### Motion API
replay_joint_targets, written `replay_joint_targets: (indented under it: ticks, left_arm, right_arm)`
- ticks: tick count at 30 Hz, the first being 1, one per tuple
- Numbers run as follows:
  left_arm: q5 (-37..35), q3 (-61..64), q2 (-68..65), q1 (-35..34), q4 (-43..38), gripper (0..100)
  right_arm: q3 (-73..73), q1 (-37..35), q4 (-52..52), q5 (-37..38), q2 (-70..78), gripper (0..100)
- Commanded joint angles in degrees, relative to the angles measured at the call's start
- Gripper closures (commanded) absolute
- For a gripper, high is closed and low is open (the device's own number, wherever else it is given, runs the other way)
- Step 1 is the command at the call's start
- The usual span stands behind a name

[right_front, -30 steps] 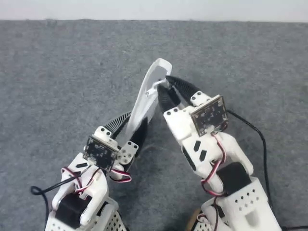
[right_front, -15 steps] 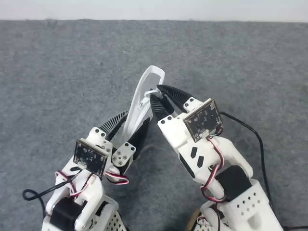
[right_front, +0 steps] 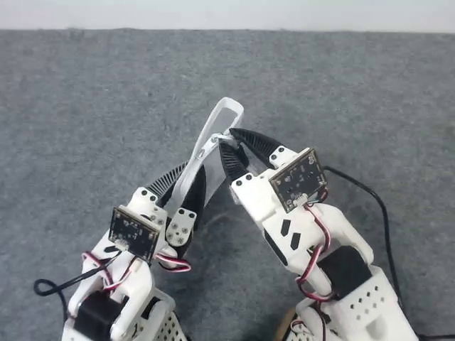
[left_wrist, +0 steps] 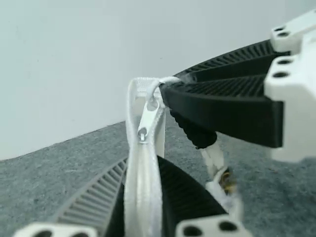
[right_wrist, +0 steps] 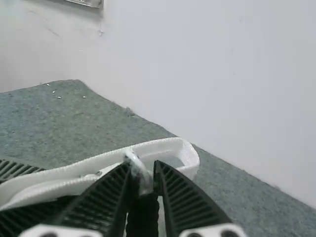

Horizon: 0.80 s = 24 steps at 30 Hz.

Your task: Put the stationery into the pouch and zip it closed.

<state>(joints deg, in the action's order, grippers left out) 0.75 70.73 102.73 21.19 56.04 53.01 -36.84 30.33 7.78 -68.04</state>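
**Surroundings, left to right.** A grey, felt-textured table point(right_front: 78, 114) carries the rig. A plain white wall point(right_front: 213, 13) borders its far edge. One thin black cable point(right_front: 51, 284) loops beside the base of the left arm point(right_front: 117, 298). A second black cable point(right_front: 380, 206) runs along the outer side of the right arm point(right_front: 334, 256). Cables: two. Arms: two. The left camera board point(right_front: 134, 233) and the right camera board point(right_front: 298, 181) sit one on each wrist and cover the rear of each gripper in the high view.

**Left gripper** point(right_front: 193, 172). Jaws narrow, clamped on the lower part of the flat white zipped pouch point(right_front: 210, 135), one black jaw on each face. In the left wrist view the pouch point(left_wrist: 143, 173) stands edge-on between these jaws and covers the gap between them.

**Pouch.** Count: one. It is held up between the two arms, tilted, with the zip edge facing up. One silver metal zip pull point(left_wrist: 144, 122) hangs against that edge, just beside the right jaws.

**Right gripper** point(right_front: 226, 138). Jaws narrow, closed on the cord of the zip pull. In the right wrist view the right gripper point(right_wrist: 142, 170) pinches a small white piece at the edge of the pouch point(right_wrist: 165, 148). That piece is the cord, not the slider. In the left wrist view the right gripper point(left_wrist: 172, 84) blocks the table behind it.
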Motion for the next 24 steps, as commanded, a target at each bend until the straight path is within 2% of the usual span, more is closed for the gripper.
replay_joint_targets:
  ticks: [1, 9, 16, 24]
  left_arm:
    - [3.1, -1.8, -0.1, -0.4, -1.5, 99]
    - [6.1, -2.0, 0.0, -0.5, 1.3, 99]
    - [6.1, -3.6, 0.0, -0.5, 3.4, 99]
    - [6.1, -4.0, 0.0, -0.5, 4.0, 99]
  right_arm:
    - [-2.5, 0.1, -1.8, 0.0, -0.7, 99.1]
    - [-1.0, 6.5, -10.7, -0.2, -0.1, 99.1]
    - [0.7, 8.5, -14.7, 0.0, 0.4, 99.1]
    - [0.5, 12.9, -21.2, -0.4, 11.0, 99.1]
